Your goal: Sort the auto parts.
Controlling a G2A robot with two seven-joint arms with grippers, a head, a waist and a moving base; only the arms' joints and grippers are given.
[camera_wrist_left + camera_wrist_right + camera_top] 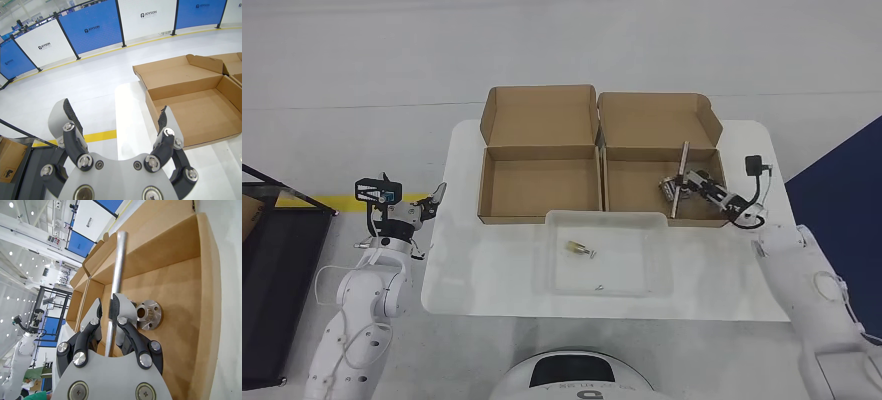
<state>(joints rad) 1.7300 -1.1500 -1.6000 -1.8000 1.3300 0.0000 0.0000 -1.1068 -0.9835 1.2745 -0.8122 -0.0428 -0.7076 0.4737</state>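
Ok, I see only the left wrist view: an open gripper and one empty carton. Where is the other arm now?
Observer: The right gripper is inside the right carton, at a metal rod.
Operator: Is something else in that carton?
Observer: Yes, a round metal flange lies on its floor beside the gripper.
Operator: And parts not yet sorted?
Observer: A small part lies in the white tray in front of the cartons.

pale glossy floor [75, 79] with a yellow line [100, 134], blue and white partition panels [90, 32] behind
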